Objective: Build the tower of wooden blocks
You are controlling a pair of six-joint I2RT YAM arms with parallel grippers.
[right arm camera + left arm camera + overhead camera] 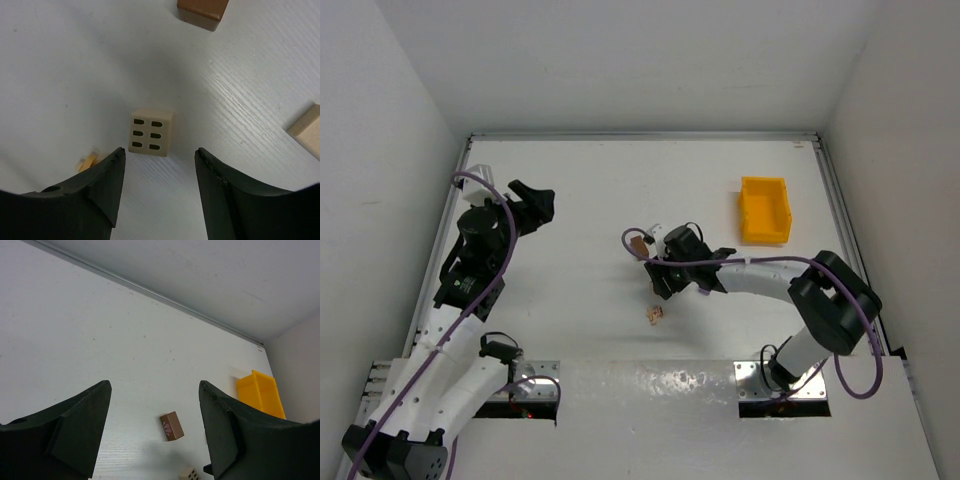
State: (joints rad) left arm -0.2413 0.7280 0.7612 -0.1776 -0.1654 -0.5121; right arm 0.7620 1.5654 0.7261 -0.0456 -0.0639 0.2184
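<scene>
Right hand (pixel 159 155): released, empty. Hangs over dotted block (pixel 151 132), resting on surface (pixel 60 60) dead ahead between the fingers (pixel 100 195). Brown block (pixel 202 10) farther ahead. Left hand (pixel 154 387) released too, well apart; nothing stacked.

Right wrist view:
- Dark reddish-brown wooden block (pixel 202 11), cut by the top edge.
- Plain pale tan wooden block (pixel 306 131), cut by the right edge.
- Small tan fragment (pixel 88 162), half hidden behind a finger (pixel 97 182) of the right gripper (pixel 159 150).

Left wrist view:
- Pale dotted wooden cube (pixel 190 474), cut by the bottom edge.
</scene>
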